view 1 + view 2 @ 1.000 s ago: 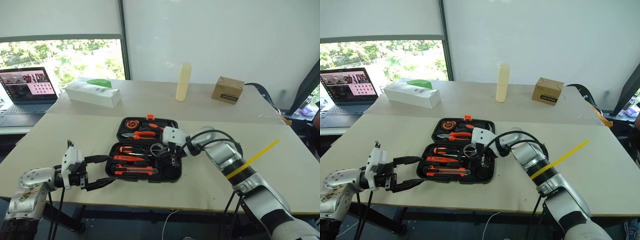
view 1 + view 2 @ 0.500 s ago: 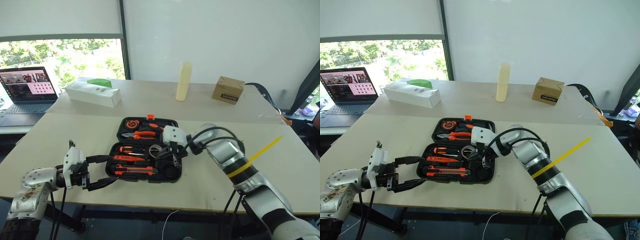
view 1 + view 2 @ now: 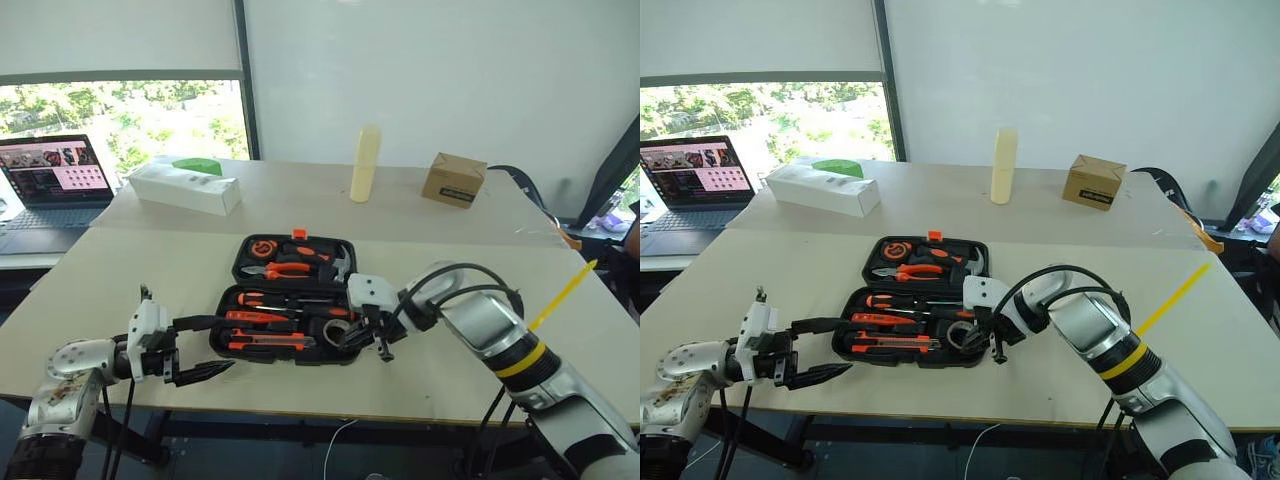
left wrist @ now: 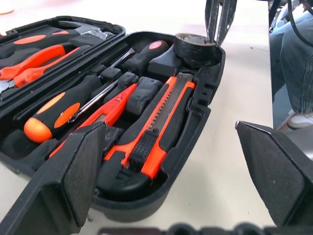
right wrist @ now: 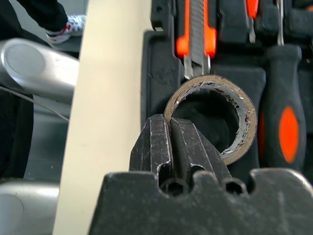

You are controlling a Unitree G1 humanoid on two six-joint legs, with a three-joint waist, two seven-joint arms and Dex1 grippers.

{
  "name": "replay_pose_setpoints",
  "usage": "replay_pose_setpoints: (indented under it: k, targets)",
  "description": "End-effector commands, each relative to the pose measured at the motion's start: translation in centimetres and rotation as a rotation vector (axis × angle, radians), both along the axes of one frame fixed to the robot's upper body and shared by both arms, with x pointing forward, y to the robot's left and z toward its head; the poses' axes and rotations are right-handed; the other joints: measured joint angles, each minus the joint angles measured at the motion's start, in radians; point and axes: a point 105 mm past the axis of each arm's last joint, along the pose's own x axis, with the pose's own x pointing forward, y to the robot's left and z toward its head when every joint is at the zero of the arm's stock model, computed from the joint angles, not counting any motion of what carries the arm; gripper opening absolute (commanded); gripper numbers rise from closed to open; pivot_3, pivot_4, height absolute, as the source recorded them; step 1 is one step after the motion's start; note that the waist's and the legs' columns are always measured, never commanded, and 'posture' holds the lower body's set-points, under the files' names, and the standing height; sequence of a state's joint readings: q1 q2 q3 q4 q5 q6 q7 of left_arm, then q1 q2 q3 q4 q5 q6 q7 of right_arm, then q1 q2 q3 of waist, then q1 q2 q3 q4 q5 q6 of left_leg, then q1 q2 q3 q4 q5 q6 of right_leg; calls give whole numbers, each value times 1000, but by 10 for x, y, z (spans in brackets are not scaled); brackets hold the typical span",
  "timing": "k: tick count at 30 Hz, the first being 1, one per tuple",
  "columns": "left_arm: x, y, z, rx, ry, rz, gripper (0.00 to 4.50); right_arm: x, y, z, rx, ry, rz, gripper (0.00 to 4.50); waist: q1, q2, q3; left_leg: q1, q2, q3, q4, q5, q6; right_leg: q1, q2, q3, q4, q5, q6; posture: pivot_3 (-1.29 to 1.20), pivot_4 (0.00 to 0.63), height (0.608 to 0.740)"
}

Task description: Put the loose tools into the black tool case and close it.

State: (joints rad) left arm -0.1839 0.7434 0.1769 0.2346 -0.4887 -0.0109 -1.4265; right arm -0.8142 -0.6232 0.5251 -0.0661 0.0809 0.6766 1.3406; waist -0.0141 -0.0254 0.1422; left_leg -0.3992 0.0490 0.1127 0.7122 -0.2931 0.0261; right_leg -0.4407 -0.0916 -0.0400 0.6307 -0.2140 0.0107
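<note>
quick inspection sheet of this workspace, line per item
surface: beige table, bare around the case
job's things: open black plastic tool case holding orange-and-black screwdrivers, orange-black utility knife, black tape roll in its corner slot
clutter: white carton, cream cylinder, brown cardboard box
grippers: left gripper open beside the case; right gripper shut, fingers at the tape roll's rim
cables: black cables looped on the right arm
surroundings: laptop, window, white wall
</note>
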Motion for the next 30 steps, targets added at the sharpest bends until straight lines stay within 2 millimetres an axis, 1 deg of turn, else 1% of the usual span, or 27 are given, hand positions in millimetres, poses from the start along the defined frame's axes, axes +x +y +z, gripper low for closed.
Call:
replay_pose_setpoints:
  k: [1, 6, 10, 11, 12, 13, 14, 15, 17, 19, 20, 21, 23, 26, 28, 29, 30]
  targets:
    - [0, 2, 4, 13, -31, -7, 4500, 0, -1, 1, -27, -7, 11, 40, 0, 0, 0, 0, 0, 0, 0, 0, 0, 0, 0, 0, 0, 0, 0, 0, 150, 740]
    - [-3, 4, 3, 17, -33, 4, 4500, -3, -7, -7, -91, 23, 27, 40, 0, 0, 0, 0, 0, 0, 0, 0, 0, 0, 0, 0, 0, 0, 0, 0, 150, 740]
    - [-4, 5, 4, 15, -34, 15, 4500, 7, -6, -2, -69, 10, -28, 40, 2, 0, 0, 0, 0, 0, 0, 0, 1, 0, 0, 0, -1, 0, 0, 0, 150, 740]
    - [-4, 5, 4, 11, -36, 20, 4500, 12, -3, 4, -32, -26, -36, 389, 3, 0, 0, 0, 0, 0, 0, 0, 1, 0, 0, 0, -1, 0, 0, 0, 150, 740]
    - [-3, 5, 5, 3, -40, 29, 4500, 10, 0, 12, 8, -29, -13, 753, 3, 0, 0, 0, 0, 0, 0, 0, 0, 0, 0, 0, -1, 0, 0, 0, 150, 740]
    - [-3, 5, 6, -2, -42, 34, 4500, 8, 1, 17, 35, -31, 6, 941, 3, 0, 0, 0, 0, 0, 0, 0, 0, 0, 0, 0, -1, 0, 0, 0, 150, 740]
    - [-1, 8, 9, -12, -47, 55, 4500, -1, 0, 29, 101, 2, 47, 1273, 3, 0, 0, -1, 0, 0, 0, 0, 0, 0, 0, 0, 0, 0, 0, 0, 150, 740]
    - [2, 11, 11, -17, -50, 83, 4500, -13, -4, 40, 166, 40, 101, 1449, 4, 0, 0, -1, 0, 0, 0, 0, 0, 0, 0, 0, 0, 0, 0, 0, 150, 740]
    - [8, 18, 14, -25, -53, 141, 4500, -25, -11, 54, 251, 65, 159, 1449, 8, 0, 0, -1, 0, -1, 0, 0, 0, 0, 0, -1, -1, 0, 0, 0, 150, 740]
    - [18, 30, 14, -27, -26, 238, 4500, -17, -23, 60, 305, 35, 80, 1449, 10, 0, 0, -1, 0, -2, 0, -1, 1, 1, 0, -1, -1, 0, 0, 0, 150, 740]
    - [24, 37, 15, -33, -17, 292, 4500, -12, -33, 60, 328, -23, 41, 1449, 12, -1, 0, 0, 0, -3, 0, -1, 1, 1, 0, -1, -1, 0, 0, 0, 150, 740]
    - [29, 42, 17, -51, 0, 332, 4500, -7, -41, 58, 341, -67, 2, 1449, 13, -1, 0, 0, 0, -2, 0, -1, 1, 2, 0, -1, -1, 0, 0, 0, 150, 740]
    - [42, 51, 21, -60, -28, 425, 4500, 3, -56, 48, 353, -149, -103, 1449, 16, -1, 0, 0, 0, -2, 0, -1, 1, 2, 0, -1, -1, 0, 0, 0, 150, 740]
    - [62, 52, 22, -70, -17, 539, 3762, 17, -70, 27, 337, -264, -246, 697, 18, -2, 0, 0, -1, -1, 0, 0, 1, 2, -1, -1, -1, 0, 1, 0, 150, 740]
    - [71, 47, 19, -49, -8, 574, 2960, 27, -74, 15, 333, -343, -319, 60, 17, -2, 0, 0, -1, -1, 0, 0, 0, 2, -1, -1, -1, 0, 1, 0, 150, 740]
    - [73, 44, 18, -43, -8, 585, 2539, 30, -75, 10, 328, -372, -344, 0, 14, -2, 0, 1, -1, -1, 0, 0, -1, 2, 0, -1, 0, 0, 1, 0, 150, 740]
    - [75, 42, 18, -40, -4, 591, 2242, 34, -75, 6, 324, -400, -360, 0, 13, -2, 0, 1, -1, 0, 0, 1, -2, 2, 0, 0, 0, 0, 1, 0, 150, 740]
